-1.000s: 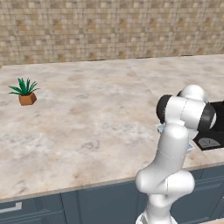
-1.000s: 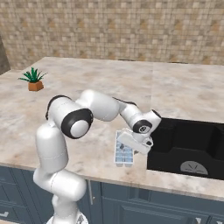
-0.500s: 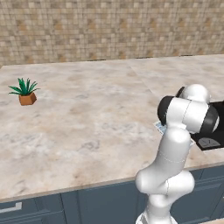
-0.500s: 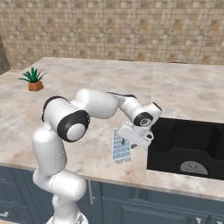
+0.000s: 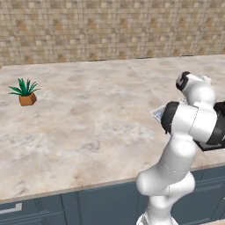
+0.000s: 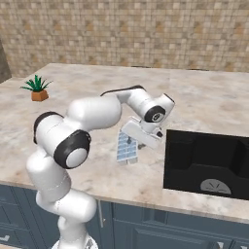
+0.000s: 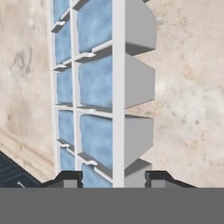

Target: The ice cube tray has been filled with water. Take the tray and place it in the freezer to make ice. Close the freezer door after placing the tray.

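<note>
Beige marble counter (image 5: 88, 132) under a brown tiled wall (image 5: 110, 26), dark blue cabinets (image 6: 160, 226) below.

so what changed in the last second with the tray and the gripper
The gripper closed on the ice cube tray and lifted it, so the tray now hangs tilted steeply, its lower edge near the counter beside the sink. The arm also swung its wrist higher and toward the wall. The potted plant stayed where it was.

You've got a small potted plant (image 5: 25, 91) far left on the marble counter (image 5: 88, 123), black sink (image 6: 209, 163) set in at right, tiled backsplash (image 6: 126, 31) behind, dark blue cabs (image 5: 88, 204) below.
</note>
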